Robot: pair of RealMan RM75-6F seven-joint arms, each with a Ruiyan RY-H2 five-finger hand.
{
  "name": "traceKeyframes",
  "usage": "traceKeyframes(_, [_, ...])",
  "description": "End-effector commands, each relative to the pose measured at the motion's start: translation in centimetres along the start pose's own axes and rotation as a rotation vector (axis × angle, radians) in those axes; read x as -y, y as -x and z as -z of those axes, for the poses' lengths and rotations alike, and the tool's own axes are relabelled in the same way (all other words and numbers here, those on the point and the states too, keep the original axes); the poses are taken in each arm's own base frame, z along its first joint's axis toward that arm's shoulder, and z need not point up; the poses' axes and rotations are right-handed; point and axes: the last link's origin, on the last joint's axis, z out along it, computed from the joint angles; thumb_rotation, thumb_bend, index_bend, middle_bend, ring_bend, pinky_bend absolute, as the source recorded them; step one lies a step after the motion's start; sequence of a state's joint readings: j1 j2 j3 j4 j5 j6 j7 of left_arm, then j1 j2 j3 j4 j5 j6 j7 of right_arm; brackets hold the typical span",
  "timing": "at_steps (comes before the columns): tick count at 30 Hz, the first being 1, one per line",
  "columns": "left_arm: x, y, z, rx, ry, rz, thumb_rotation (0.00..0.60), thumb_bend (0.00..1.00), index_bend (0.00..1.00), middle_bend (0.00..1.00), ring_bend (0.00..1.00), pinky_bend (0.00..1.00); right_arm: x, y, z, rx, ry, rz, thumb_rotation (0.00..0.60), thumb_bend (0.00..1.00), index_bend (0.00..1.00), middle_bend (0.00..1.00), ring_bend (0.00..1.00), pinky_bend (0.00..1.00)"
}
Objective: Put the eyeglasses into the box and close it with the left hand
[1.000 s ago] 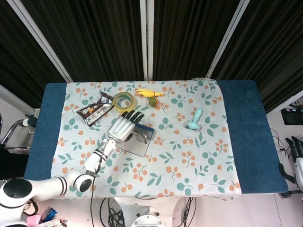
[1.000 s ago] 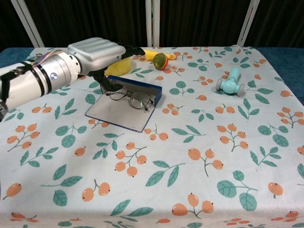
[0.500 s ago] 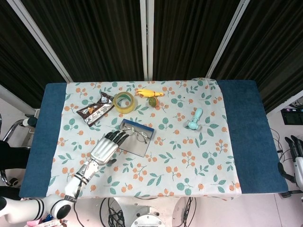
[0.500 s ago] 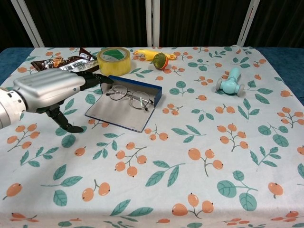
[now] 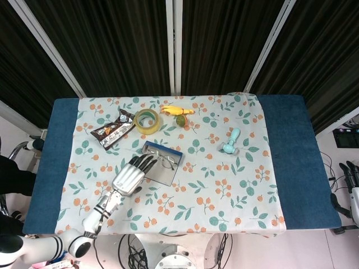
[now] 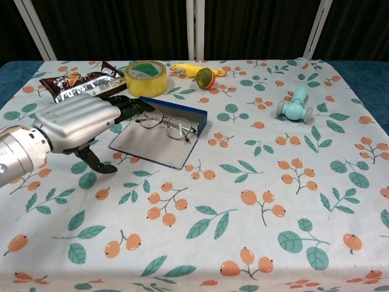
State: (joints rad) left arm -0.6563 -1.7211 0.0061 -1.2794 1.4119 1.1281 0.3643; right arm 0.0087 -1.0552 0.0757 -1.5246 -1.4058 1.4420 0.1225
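Blue-edged, the box [image 6: 159, 135] lies open on the floral tablecloth [image 6: 255, 182], with the eyeglasses [image 6: 165, 124] resting inside against its far wall. We see the left hand [image 6: 82, 125] hovering just left of the box, fingers spread and holding nothing (dark fingertips reaching toward the box's left corner). Our right hand [image 5: 350, 178] barely shows at the far right edge; we cannot tell its state.

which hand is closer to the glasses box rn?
Left. The left hand sits at the box's left edge, its fingers reaching toward the eyeglasses. The right hand hangs off the table's far right side, well away.
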Motion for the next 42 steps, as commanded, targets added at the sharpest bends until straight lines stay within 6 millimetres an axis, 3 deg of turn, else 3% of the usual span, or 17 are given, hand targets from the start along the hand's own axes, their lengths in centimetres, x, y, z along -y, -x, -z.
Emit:
traceKeyframes(1, [-0.2,0.4,-0.5,0.003,0.006,0.002,0.6,0.13,0.04,0.05,0.07,0.19,0.0,-0.1,0.0,-0.001,0.0,0.001,0.6,0.33,0.0,0.0,0.0,0.0])
traceKeyframes(30, [-0.6,1.8,-3.5,0.025,0.02,-0.007,0.6,0.13,0.06,0.05,0.07,0.19,-0.4,-0.2,0.1,0.0,0.016,0.004,0.6,0.33,0.0,0.0,0.0,0.0])
traceKeyframes(42, [-0.5,2.5,-4.3,-0.021,0.002,0.054,0.6,0.14,0.13,0.06,0.07,0.19,-0.5,0.0,0.0,0.01,0.02,0.002,0.6,0.33,0.0,0.0,0.0,0.0])
